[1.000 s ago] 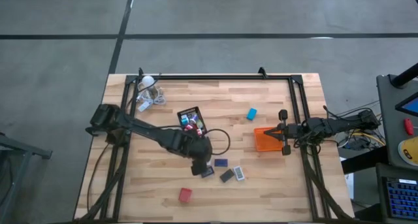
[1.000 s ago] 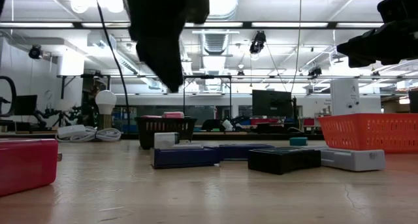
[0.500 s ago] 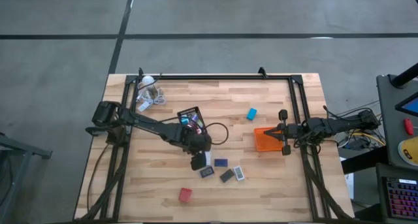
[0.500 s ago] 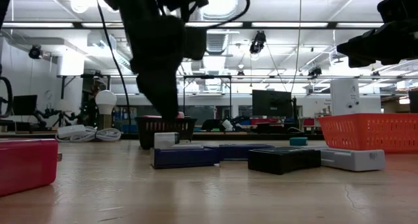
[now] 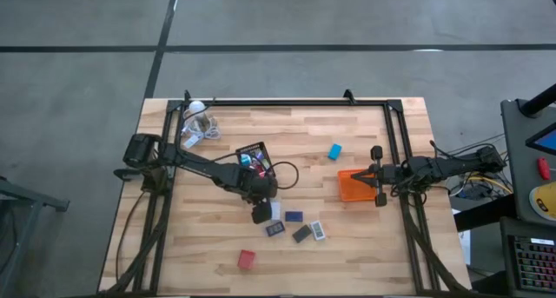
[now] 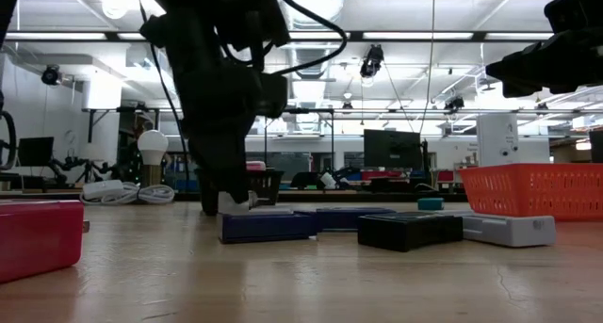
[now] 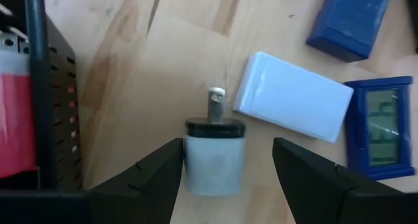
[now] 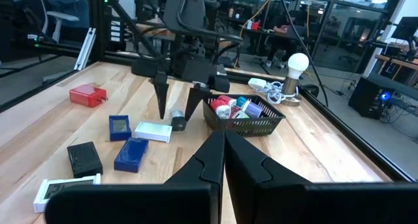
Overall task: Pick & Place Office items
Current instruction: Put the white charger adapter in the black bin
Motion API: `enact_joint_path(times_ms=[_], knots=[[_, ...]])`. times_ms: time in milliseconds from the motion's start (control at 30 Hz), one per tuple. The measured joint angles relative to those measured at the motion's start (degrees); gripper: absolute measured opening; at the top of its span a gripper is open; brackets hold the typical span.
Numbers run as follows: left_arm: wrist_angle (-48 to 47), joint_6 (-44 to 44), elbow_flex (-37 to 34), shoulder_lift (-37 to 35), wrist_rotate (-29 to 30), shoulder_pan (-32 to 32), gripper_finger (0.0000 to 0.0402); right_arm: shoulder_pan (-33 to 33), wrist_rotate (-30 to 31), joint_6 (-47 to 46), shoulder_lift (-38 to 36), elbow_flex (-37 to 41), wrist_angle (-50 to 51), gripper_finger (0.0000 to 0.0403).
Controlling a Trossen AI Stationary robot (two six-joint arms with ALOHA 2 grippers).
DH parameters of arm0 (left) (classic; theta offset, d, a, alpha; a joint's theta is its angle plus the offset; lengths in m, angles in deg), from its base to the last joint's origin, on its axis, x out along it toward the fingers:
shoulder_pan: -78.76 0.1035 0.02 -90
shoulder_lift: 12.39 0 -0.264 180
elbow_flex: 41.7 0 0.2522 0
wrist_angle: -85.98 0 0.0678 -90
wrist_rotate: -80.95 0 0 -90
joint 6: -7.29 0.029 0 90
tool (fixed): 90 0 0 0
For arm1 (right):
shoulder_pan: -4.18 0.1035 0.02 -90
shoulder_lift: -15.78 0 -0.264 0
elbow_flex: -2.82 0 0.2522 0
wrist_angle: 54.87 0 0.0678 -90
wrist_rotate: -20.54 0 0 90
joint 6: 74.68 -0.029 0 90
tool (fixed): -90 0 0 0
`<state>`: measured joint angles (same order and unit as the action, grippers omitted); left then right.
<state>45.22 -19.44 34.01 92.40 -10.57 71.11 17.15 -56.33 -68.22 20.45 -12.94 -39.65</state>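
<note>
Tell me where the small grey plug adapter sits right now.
In the left wrist view, the grey plug adapter lies on the wooden table between the left gripper's open fingers, beside the black mesh tray and just short of the white block.

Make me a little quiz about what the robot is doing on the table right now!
1. True or false: the left gripper is open, with a small grey plug between its fingers.
2. Which tray sits next to the right gripper? A) the black mesh tray B) the orange tray C) a green tray
3. Fill in: the white block lies beside a blue ____ with a screen.

Key:
1. True. The fingers stand on either side of the plug, not closed on it.
2. B
3. Gadget, maybe a small clock; its digits are too blurred to read.
</note>
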Motion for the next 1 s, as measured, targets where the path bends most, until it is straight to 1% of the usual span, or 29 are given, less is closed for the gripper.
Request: enact_joint_path(times_ms=[633,800,1000], knots=[[0.67,-0.52,-0.53,0.20,-0.24,0.85,0.0238,0.02,0.00,0.00,0.00,0.01,0.00,0.0008],[0.76,-0.58,-1.62,0.20,-0.24,0.87,0.0222,0.01,0.00,0.00,0.00,0.00,0.00,0.0009],[1.37,-1.87,-2.88,0.20,-0.25,1.17,0.0186,0.00,0.00,0.00,0.00,0.02,-0.02,0.0009]])
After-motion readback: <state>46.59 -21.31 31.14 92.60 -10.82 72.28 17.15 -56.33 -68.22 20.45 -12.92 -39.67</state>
